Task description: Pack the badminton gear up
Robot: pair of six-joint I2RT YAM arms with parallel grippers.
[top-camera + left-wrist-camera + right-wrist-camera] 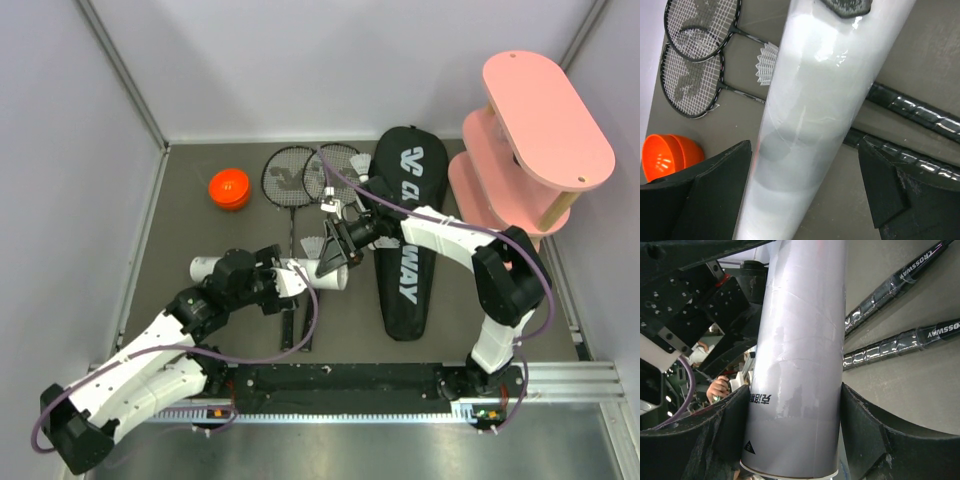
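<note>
The long white tube [207, 266] is held above the mat with both grippers on it. My right gripper [336, 257] is shut on the tube's right end [800, 340], both pads pressed against its sides. My left gripper [805, 175] straddles the tube [810, 110] further left. It is open, with a clear gap at the right finger [885, 185]. The stacked orange bowls sit apart at the back left. Two black rackets [291, 180] lie side by side, a white shuttlecock [313, 245] beside their shafts. The black CROSSWAY bag [409, 230] lies to the right.
A pink tiered shelf [535, 130] stands at the back right corner. Grey walls enclose the mat on the left and back. Under the tube run the wrapped racket handles [900, 277]. Another shuttlecock [361, 164] rests near the bag's top.
</note>
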